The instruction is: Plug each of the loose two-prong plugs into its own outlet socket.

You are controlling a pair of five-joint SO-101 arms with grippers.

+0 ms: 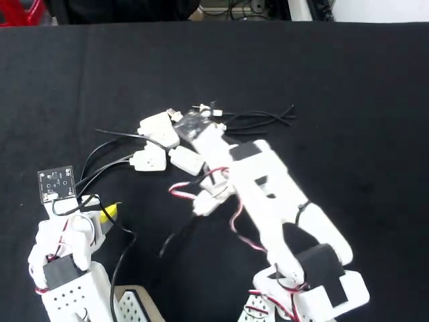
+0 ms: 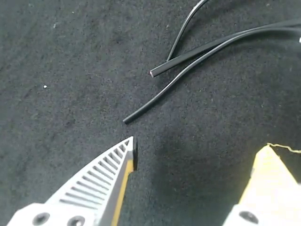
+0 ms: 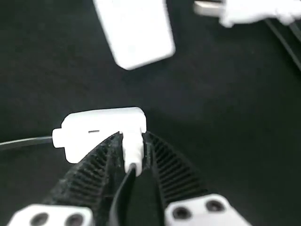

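Plug (image 3: 133, 149), white, sits clenched in the right fingers (image 3: 94, 174) against a corded white socket (image 3: 101, 129) mid-tabletop (image 1: 335, 80), while the left fingers (image 2: 103, 183) hang released at near left.

a white plug (image 3: 133, 148) touches a white, black-corded socket (image 3: 96, 129).
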